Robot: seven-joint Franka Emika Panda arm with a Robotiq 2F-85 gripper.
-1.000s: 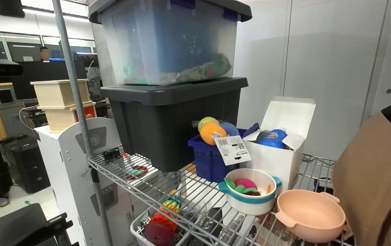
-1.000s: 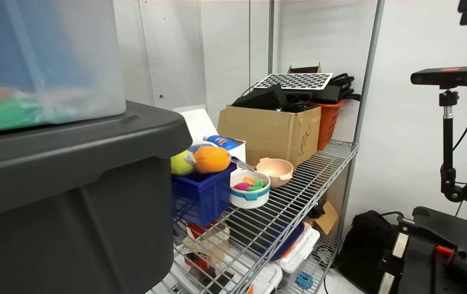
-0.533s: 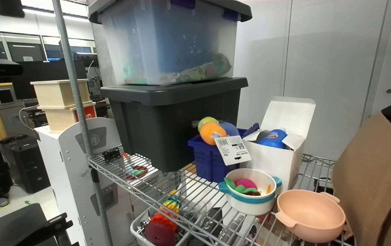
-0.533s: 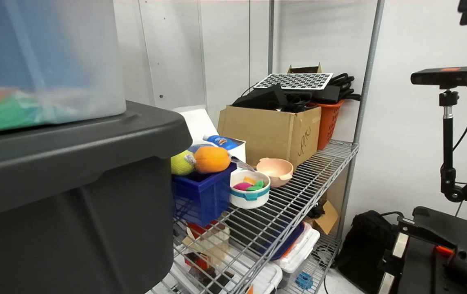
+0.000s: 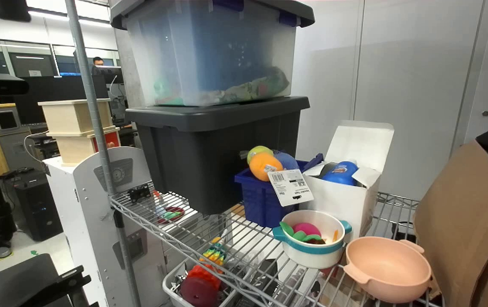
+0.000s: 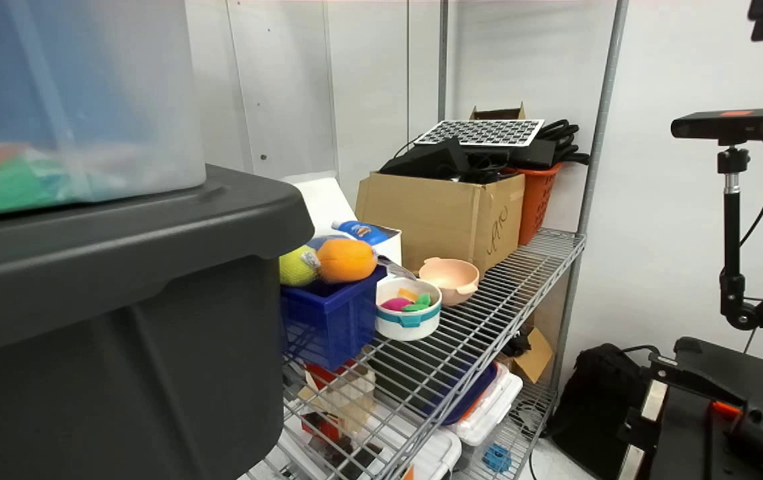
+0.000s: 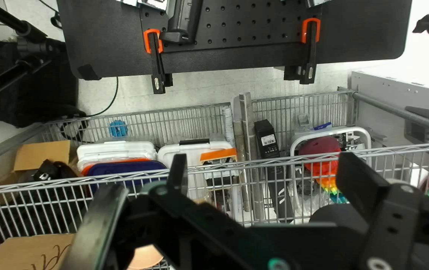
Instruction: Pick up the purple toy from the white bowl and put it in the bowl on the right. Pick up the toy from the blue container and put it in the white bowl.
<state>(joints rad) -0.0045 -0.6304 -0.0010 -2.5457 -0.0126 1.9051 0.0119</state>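
In an exterior view, we find the dark tote (image 5: 220,164) left of center, crowding the blue bin (image 5: 263,204); reaching too far left, we could bump it. Our hand (image 7: 262,161), low in the wrist view, is spread wide, gripping nothing. At lower right in an exterior view, the peach bowl (image 5: 389,264) sits just beside the white bowl (image 5: 312,256), so one nudge might shift both. The orange-and-yellow toy (image 5: 265,165) rises above the bin's rim and could roll off if brushed; the purple toy (image 5: 306,229), inside the white bowl, could slip from a shallow grasp.
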